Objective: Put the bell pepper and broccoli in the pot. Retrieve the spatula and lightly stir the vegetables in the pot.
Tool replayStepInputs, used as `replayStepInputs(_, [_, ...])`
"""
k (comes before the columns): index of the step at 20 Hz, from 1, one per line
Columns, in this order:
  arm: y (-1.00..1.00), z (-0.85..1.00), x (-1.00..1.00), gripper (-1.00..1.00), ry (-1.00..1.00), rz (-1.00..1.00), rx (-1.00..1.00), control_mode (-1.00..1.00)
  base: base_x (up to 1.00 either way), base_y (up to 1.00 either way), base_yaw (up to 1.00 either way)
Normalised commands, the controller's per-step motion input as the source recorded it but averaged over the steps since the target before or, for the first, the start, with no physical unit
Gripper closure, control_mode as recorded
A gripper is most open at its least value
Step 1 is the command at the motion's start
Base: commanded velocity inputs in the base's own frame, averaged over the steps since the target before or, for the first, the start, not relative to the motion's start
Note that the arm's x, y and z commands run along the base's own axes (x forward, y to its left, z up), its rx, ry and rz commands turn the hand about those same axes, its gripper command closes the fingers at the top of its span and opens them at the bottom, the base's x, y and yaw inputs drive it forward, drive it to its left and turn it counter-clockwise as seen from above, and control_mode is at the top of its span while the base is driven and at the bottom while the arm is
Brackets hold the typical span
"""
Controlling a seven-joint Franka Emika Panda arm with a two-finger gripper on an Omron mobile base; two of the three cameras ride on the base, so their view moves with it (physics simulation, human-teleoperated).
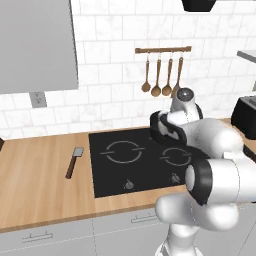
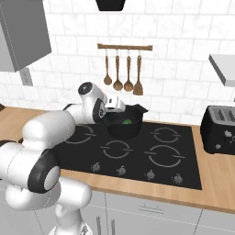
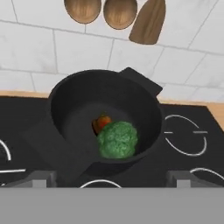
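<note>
The broccoli (image 3: 117,139) and bell pepper (image 3: 102,122) are seen touching inside the pot (image 3: 70,105) on the hob, so loading is judged complete. The gripper (image 3: 109,177) is held at the pot's six o'clock, fingers spread wide and empty. The spatula (image 1: 74,161) lies on the counter, well apart at nine o'clock of the hob, awaiting retrieval.

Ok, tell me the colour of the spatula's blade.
Grey, on a dark brown handle. The spatula lies on the wooden counter, clearest in the left base view.

There was one pot (image 3: 65,113), one broccoli (image 3: 117,140), one bell pepper (image 3: 102,122), one spatula (image 1: 74,162), and four hanging wooden utensils (image 2: 123,73).
</note>
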Motion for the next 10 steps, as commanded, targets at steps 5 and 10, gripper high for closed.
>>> replayStepInputs(5, [0.23,0.13,-0.63,-1.0,0.0,-0.06,0.17,-1.0,0.0,0.0,0.0])
replayStepInputs(10, [0.24,0.23,-0.53,-1.0,0.02,0.0,0.19,-1.0,0.0,0.0,0.0])
